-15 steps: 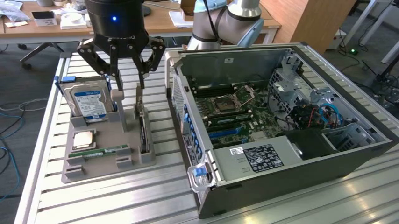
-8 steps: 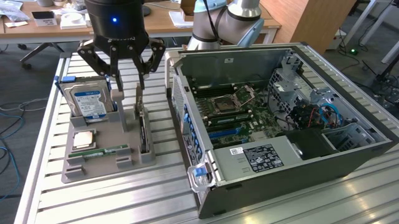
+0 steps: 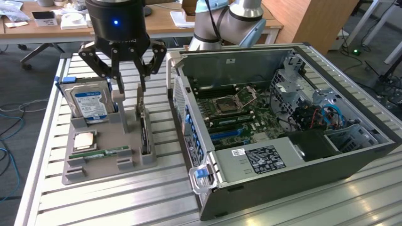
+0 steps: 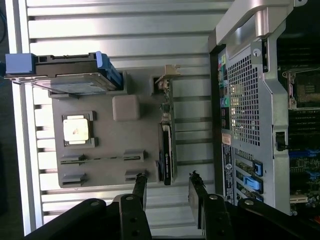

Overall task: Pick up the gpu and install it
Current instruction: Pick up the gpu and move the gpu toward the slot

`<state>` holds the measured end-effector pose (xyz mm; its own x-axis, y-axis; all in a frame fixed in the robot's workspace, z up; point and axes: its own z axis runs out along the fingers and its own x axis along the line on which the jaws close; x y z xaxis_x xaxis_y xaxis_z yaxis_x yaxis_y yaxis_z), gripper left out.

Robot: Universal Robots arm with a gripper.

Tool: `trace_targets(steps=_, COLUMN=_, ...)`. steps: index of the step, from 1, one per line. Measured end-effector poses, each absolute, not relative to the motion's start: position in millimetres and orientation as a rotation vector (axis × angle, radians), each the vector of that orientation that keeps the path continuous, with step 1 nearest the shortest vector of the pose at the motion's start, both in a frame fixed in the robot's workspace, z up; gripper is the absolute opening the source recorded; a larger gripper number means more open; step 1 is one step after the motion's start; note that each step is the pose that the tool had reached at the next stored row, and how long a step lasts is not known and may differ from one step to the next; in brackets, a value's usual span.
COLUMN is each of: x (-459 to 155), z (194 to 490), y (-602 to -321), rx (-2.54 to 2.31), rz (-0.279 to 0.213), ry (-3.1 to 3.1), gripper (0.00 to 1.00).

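Wrist view: gripper [image 4: 168,179] partly open, empty, hovering over gpu [image 4: 166,150], which stands on edge in gray tray [image 4: 100,165] beside computer case [image 4: 245,100]. Probably best to straddle the thin card squarely and grip mid-length.

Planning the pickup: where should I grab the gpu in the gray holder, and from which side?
Probably take the gpu by its free upper edge, from straight above, jaws on its two flat faces; it stands on edge in the gray holder.
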<state>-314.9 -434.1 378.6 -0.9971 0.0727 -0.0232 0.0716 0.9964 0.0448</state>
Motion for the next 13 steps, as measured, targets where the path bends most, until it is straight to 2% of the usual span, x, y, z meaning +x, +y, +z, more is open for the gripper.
trace_targets(steps=13, x=-314.9, z=370.6, y=-434.1, rx=0.113, rz=0.069, ry=3.114, gripper=0.47)
